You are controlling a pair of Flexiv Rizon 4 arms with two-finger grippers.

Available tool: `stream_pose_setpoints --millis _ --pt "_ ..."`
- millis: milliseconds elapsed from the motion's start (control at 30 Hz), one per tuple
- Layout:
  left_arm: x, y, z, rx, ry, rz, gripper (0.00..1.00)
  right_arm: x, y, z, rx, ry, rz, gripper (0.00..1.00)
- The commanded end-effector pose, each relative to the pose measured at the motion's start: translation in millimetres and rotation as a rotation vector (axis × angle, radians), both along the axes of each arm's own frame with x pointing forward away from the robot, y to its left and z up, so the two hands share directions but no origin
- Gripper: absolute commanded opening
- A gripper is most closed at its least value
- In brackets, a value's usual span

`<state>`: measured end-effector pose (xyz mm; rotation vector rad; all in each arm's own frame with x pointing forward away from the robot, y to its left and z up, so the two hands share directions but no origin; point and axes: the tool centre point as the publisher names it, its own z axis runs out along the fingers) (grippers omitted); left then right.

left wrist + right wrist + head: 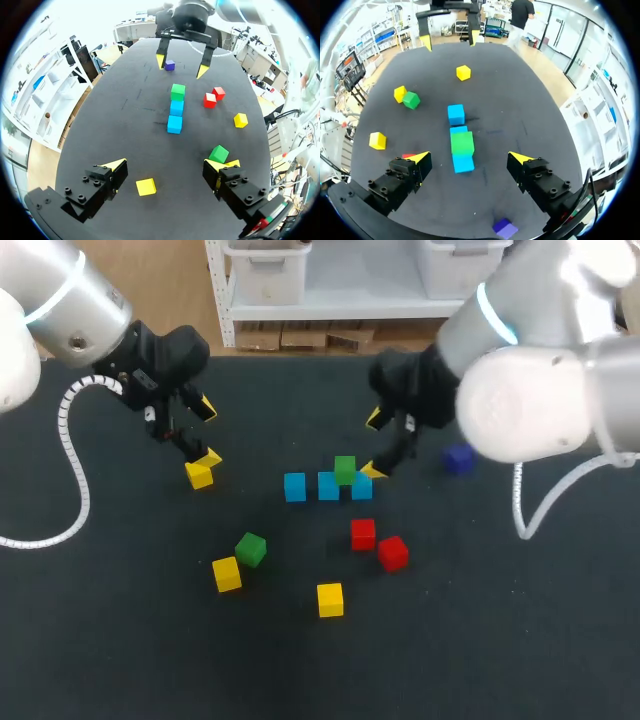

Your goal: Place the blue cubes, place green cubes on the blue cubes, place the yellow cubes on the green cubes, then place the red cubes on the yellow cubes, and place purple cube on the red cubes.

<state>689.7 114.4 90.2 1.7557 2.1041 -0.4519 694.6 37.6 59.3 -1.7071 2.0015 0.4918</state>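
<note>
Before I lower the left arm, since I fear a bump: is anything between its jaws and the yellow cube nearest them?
Nothing visible does. The yellow cube lies on the table under the open left jaws, only air between. The nearest other thing, a green cube, sits ahead of one jaw, off to the side.

Your dark surface (120,640), sparsely strewn.
At centre, blue cubes (294,487); red cubes (363,533) at five o'clock, purple cube (458,459) at three.
</note>
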Motion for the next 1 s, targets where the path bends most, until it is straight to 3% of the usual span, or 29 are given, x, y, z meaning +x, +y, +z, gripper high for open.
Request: stream_pose_setpoints --millis 33,200,567,800,1000 --pt "-0.7 1.2 -0.4 -0.003 -0.003 -0.002 1.0 -13.3 -31.1 17.8 0.089 -0.014 0.042 1.0" --pt "-0.7 1.2 -0.4 -0.003 -0.003 -0.002 1.0 -18.2 -51.1 26.5 0.144 -0.022 0.122 1.0" --pt "-0.7 1.2 -0.4 -0.003 -0.003 -0.002 1.0 -32.4 -91.1 34.9 0.134 0.002 0.18 1.0" --pt "-0.7 1.2 -0.4 -0.003 -0.003 -0.002 1.0 -40.5 -94.7 29.5 0.176 0.054 0.178 1.0" --pt "-0.7 1.2 -0.4 -0.003 -0.003 -0.002 1.0 -44.0 -94.7 28.8 0.158 0.079 0.166 1.0"
